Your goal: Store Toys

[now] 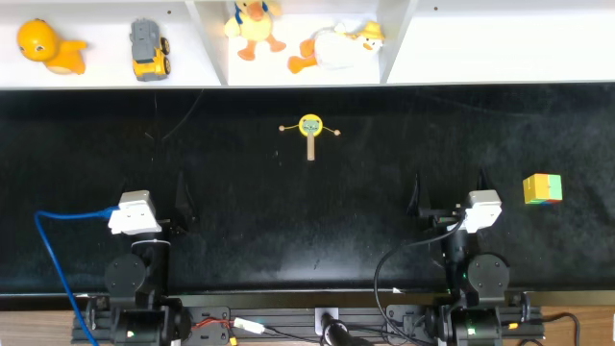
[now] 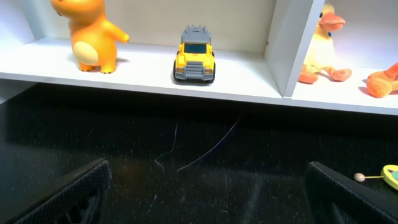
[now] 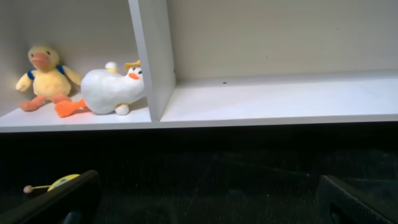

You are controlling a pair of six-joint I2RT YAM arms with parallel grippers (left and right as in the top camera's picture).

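Observation:
A yellow round-headed stick toy (image 1: 310, 131) lies on the black table, its edge showing in both wrist views (image 2: 390, 177) (image 3: 53, 184). A multicoloured cube (image 1: 543, 188) sits at the table's right. On the white shelf (image 1: 307, 79) stand an orange figure (image 1: 50, 46) (image 2: 90, 34), a yellow truck (image 1: 150, 51) (image 2: 194, 55), a yellow duck plush (image 1: 255, 24) (image 3: 42, 77) and a white duck plush (image 1: 338, 46) (image 3: 109, 89). My left gripper (image 2: 205, 193) and right gripper (image 3: 205, 199) rest open near the arm bases, well back from the toys, holding nothing.
White dividers (image 3: 154, 59) split the shelf into three bays; the right bay (image 3: 280, 96) holds nothing. A blue cable (image 1: 53, 240) loops by the left arm's base. Black table surface (image 1: 307, 211) lies open between the arms.

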